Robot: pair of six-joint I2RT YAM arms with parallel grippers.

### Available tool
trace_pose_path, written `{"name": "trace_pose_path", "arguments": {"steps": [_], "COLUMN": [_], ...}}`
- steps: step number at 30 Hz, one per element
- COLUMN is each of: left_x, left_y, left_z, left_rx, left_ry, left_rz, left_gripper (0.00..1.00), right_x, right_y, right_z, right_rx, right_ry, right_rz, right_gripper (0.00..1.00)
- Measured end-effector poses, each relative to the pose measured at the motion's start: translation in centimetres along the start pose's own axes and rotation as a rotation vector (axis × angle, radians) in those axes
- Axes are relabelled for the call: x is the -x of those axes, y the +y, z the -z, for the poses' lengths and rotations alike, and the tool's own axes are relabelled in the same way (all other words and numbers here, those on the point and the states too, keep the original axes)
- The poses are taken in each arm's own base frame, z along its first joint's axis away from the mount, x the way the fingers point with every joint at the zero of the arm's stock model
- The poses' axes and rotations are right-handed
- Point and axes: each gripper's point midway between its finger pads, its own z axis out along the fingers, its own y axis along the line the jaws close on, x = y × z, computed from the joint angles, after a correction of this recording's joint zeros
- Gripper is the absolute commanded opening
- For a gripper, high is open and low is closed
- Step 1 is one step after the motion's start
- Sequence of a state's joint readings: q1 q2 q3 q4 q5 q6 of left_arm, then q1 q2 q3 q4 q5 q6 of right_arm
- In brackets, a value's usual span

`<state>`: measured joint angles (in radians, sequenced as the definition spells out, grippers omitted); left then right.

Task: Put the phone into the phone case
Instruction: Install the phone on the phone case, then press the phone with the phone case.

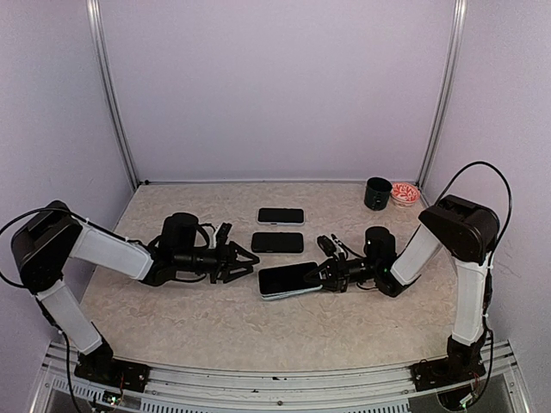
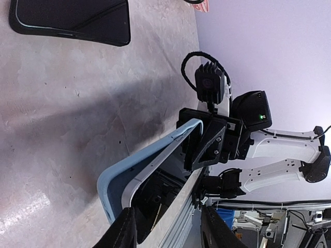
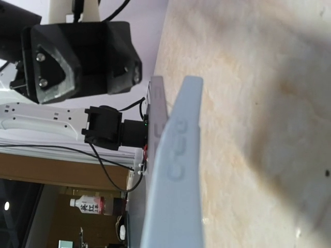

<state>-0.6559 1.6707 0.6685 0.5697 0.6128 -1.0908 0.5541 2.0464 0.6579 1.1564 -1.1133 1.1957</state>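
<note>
A phone with a black screen and white rim (image 1: 288,278) lies in a light blue phone case (image 1: 277,295) at the table's middle. In the left wrist view the phone (image 2: 150,173) sits tilted in the case (image 2: 116,181), its near end raised out. My right gripper (image 1: 323,274) is shut on the right end of phone and case, also seen in the left wrist view (image 2: 212,139). My left gripper (image 1: 250,261) is open just left of the phone, its fingers (image 2: 124,230) either side of the near end. The right wrist view shows the case's button edge (image 3: 178,196).
Two black phone-shaped slabs lie behind the cased phone, one nearer (image 1: 277,242) and one farther (image 1: 281,216); the nearer one shows in the left wrist view (image 2: 72,20). A black cup (image 1: 377,194) and a red-and-white bowl (image 1: 405,193) stand at the back right.
</note>
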Motion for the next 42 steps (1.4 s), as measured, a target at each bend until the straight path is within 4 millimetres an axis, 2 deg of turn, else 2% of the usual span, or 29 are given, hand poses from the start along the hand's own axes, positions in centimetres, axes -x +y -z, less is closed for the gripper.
{"name": "trace_pose_path", "arguments": {"steps": [6,12,17,24,31,42], "left_x": [-0.2,-0.2,-0.4,-1.0,-2.5,-2.2], "left_y": [0.5,0.2,0.1,-1.2,-1.6,-2.4], "left_z": [0.5,0.6,0.7,0.2,-1.0,-1.0], "left_rx": [-0.003,-0.021,-0.034,-0.099,-0.145,-0.180], "left_ry": [-0.007,-0.011,-0.015,0.002,0.051,0.035], "left_rz": [0.001,-0.020,-0.038,-0.070,-0.074,-0.100], "left_gripper": [0.46,0.64,0.68,0.67,0.64,0.64], "right_x": [-0.1,-0.2,0.1,0.3,0.4,0.6], "right_y": [-0.1,0.1,0.8,1.7,2.6,3.7], "right_z": [0.0,0.1,0.2,0.2,0.3,0.7], "right_rx": [-0.003,0.006,0.028,0.054,0.070,0.088], "right_ry": [0.001,-0.002,-0.011,-0.018,-0.016,-0.027], "right_rz": [-0.010,-0.026,-0.030,-0.027,-0.029,-0.028], "right_gripper": [0.12,0.12,0.12,0.11,0.11,0.11]}}
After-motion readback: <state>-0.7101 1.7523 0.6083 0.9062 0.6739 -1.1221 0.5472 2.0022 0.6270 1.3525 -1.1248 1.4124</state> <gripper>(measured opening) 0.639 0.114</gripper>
